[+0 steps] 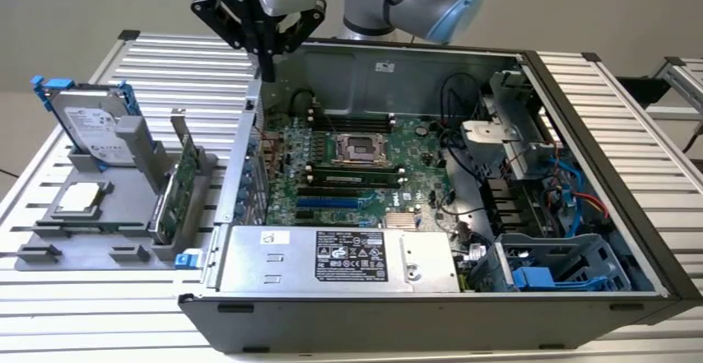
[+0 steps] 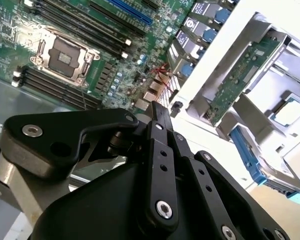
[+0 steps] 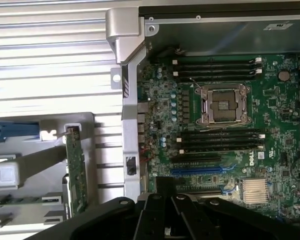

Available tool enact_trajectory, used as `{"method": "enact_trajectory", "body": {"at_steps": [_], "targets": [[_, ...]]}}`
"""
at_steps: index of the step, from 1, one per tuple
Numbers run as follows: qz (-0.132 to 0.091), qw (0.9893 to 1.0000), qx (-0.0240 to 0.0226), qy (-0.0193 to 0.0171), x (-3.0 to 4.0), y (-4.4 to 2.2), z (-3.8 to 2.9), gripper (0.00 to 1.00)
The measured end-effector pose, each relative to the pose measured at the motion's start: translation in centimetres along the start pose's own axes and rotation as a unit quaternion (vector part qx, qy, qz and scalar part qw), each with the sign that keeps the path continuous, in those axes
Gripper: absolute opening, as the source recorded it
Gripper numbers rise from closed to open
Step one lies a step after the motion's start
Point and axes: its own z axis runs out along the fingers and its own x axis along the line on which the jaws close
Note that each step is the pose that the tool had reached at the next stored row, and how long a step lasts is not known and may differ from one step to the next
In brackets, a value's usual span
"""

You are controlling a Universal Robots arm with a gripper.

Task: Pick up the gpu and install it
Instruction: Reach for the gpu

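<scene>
In the exterior view the gpu (image 1: 174, 188) is being held on edge in a rack (image 1: 110, 215), long axis twelve-to-six, at seven o'clock from the fingers (image 1: 267, 60), which are being pressed together, empty

Robotics lab, slatted aluminium table (image 1: 154, 71), open computer case (image 1: 439, 320)

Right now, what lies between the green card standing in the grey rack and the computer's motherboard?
In the first wrist view, a strip of ribbed table, then the case's metal wall, separate the gpu from the motherboard.
</scene>
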Motion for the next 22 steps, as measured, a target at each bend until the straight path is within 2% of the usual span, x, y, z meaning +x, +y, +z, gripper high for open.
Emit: {"method": "enact_trajectory", "body": {"at_steps": [22], "targets": [[0.000, 1.0000, 0.0000, 0.0000, 3.35, -0.24, -0.07, 0.00]]}}
